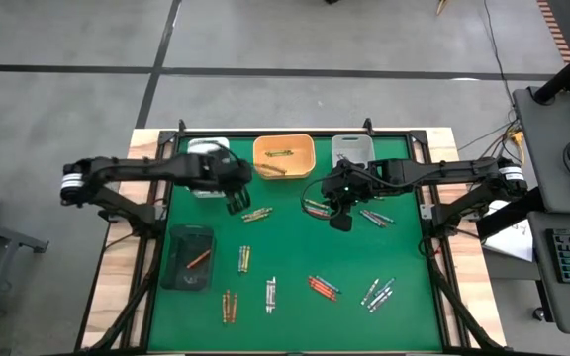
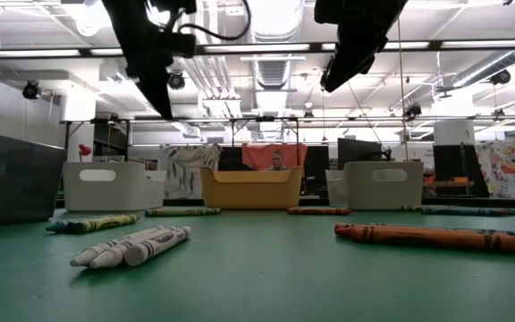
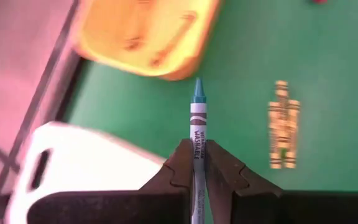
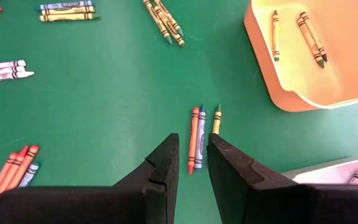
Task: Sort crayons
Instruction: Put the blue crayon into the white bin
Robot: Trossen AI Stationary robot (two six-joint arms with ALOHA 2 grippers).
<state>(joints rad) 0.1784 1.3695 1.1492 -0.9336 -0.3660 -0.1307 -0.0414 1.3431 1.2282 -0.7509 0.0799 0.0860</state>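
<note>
My left gripper [image 1: 236,204] hangs above the green mat [image 1: 295,247], beside the left white tray [image 1: 206,158]. It is shut on a blue-tipped crayon [image 3: 197,118]. My right gripper [image 1: 339,221] hangs open and empty above the mat's middle. In the right wrist view its fingers [image 4: 193,163] stand over a red-orange, a blue-grey and a yellow crayon [image 4: 200,138] lying side by side on the mat. Other crayons lie flat in small groups on the mat: olive [image 1: 256,214], white [image 1: 271,293], red-orange [image 1: 322,287], grey [image 1: 377,294]. My left gripper pinches the crayon's labelled shaft [image 3: 197,154] between its two fingers. The crayon lies along the fingers, its blue tip [image 3: 197,93] pointing forward past the fingertips. It is lifted clear of the mat. Its back end is hidden between the fingers.
An orange tray [image 1: 283,155] with olive crayons stands at the far middle, and a second white tray [image 1: 352,148] to its right. A dark tray [image 1: 188,257] holding a red crayon sits at the left. Bare mat lies between the crayon groups.
</note>
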